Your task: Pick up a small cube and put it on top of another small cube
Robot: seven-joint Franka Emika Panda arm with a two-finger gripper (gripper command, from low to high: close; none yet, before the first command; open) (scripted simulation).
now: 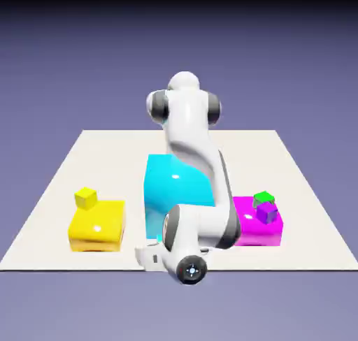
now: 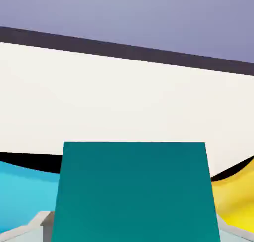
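The small cube [image 2: 135,191], teal-green, fills the lower middle of the hand view. It sits between the two grey fingertips [image 2: 38,225], and my gripper [image 2: 135,232] is shut on it. In the exterior view the hand [image 1: 148,256] hangs low near the table's front edge, just in front of the big cyan block [image 1: 175,189]. There the arm and hand hide the teal cube. Other small cubes rest on big blocks: a yellow one [image 1: 86,198], a bright-green one [image 1: 263,197] and a purple one [image 1: 266,212].
The big yellow block [image 1: 98,226] stands at the exterior view's left and the magenta block [image 1: 260,229] at its right. In the hand view, cyan [image 2: 22,194] shows at lower left, yellow [image 2: 239,196] at lower right, and the white table [image 2: 124,97] beyond.
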